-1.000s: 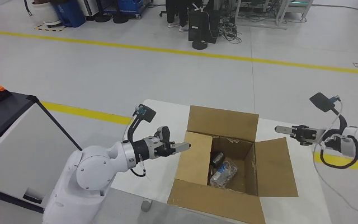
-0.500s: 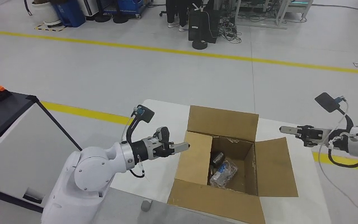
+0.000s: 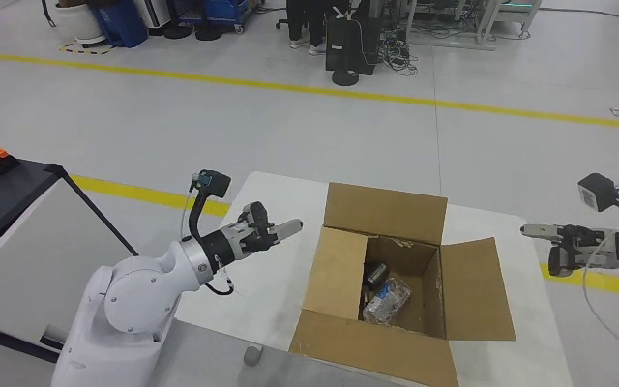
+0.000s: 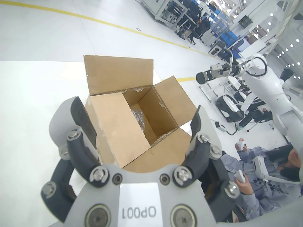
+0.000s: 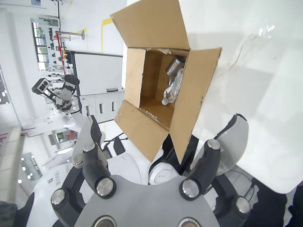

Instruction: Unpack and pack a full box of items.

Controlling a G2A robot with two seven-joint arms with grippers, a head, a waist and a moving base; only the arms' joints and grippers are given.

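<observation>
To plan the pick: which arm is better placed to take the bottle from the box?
Left, probably: left gripper is open and nearer the bottle; right gripper hangs by the table edge.

The left gripper (image 3: 287,228) has its jaws spread wide, and its fingers (image 4: 81,121) slant outward. Behind it, the left arm (image 3: 208,256) is bent and the wrist runs nearly level. Well apart and facing it, the right gripper (image 3: 529,230) is also wide apart on the right arm (image 3: 592,242).

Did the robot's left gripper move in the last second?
Yes. The left gripper has drawn back from the cardboard box, widening the gap to its near flap.
</observation>
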